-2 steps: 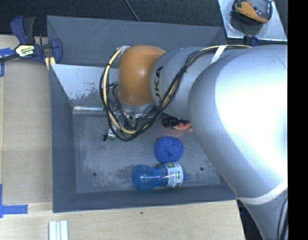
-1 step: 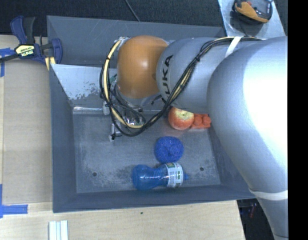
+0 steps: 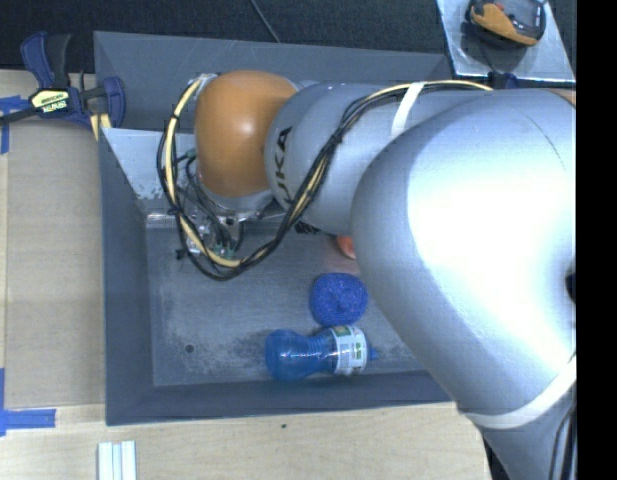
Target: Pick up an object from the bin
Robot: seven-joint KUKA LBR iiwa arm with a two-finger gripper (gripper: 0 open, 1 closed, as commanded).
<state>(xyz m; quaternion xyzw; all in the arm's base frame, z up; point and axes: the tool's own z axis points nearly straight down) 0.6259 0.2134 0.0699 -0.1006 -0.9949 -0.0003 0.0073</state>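
The gripper [image 3: 210,236] hangs low in the far-left corner of the grey metal bin [image 3: 128,298], tucked under the wrist's orange cover [image 3: 238,133] and a loop of yellow and black cables. That bulk hides the business end, so I cannot tell whether the pincer is released or clenched, or whether anything sits in it. Nothing shows on the floor around it.

The candidates lie well apart from it, toward the near right. A blue spongy ball [image 3: 338,298] sits on the open floor. Just beside it, a blue plastic bottle [image 3: 313,353] lies on its side, label and cap end pointing right. The bottle rests along the foot of the front wall, which is likely what keeps it from rolling. A sliver of something orange-pink [image 3: 344,246] peeks out at the edge of the arm [image 3: 458,238]; what it is, I cannot say. The arm covers the bin's right side, so more may lie beneath.

The floor is dull grey with pale scuffs, and the walls slope up and outward. Beyond the far rim the ground is dark, with a small orange-and-black device [image 3: 503,13] on a pale sheet.
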